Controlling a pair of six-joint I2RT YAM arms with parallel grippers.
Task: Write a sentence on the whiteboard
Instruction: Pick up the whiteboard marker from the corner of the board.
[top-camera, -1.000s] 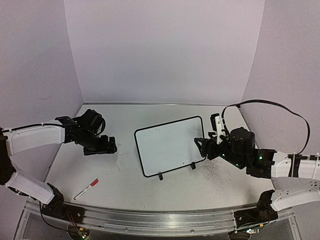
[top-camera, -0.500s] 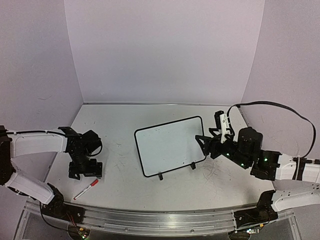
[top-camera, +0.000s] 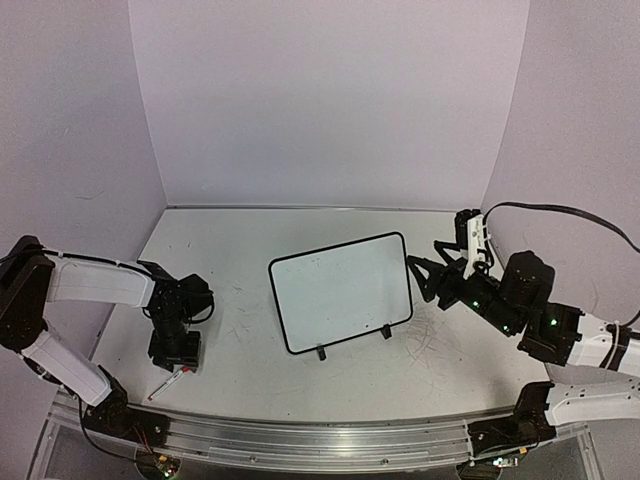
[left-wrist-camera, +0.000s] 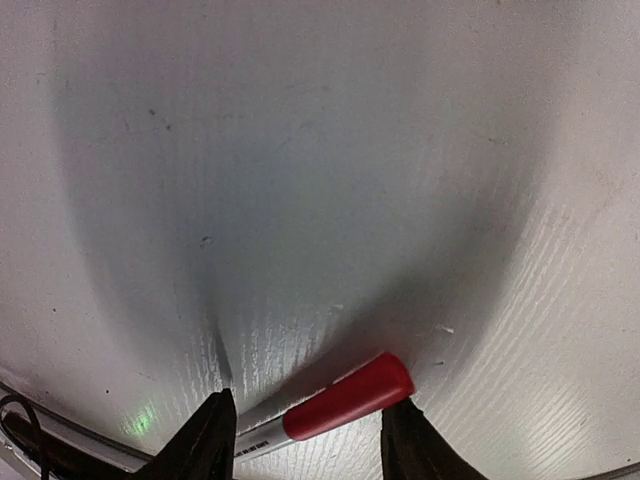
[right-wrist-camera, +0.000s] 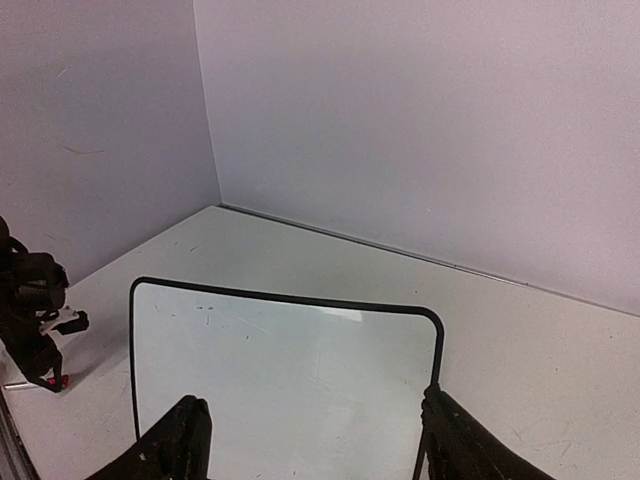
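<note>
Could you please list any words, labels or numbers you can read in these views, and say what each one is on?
None can be read.
On the marker: small dark print on the white barrel beside the red cap, too blurred to read.
On the whiteboard: no writing, only a few faint specks.

Plain lilac walls (top-camera: 330, 100) fill upper frame, meeting at two corners; scuffed grey table (top-camera: 250, 350) below; metal rail (top-camera: 300, 435) along bottom edge; even light.

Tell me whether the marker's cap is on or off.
On: the red cap sits on the end of the marker, which lies flat on the table between the left gripper's fingers.
</note>
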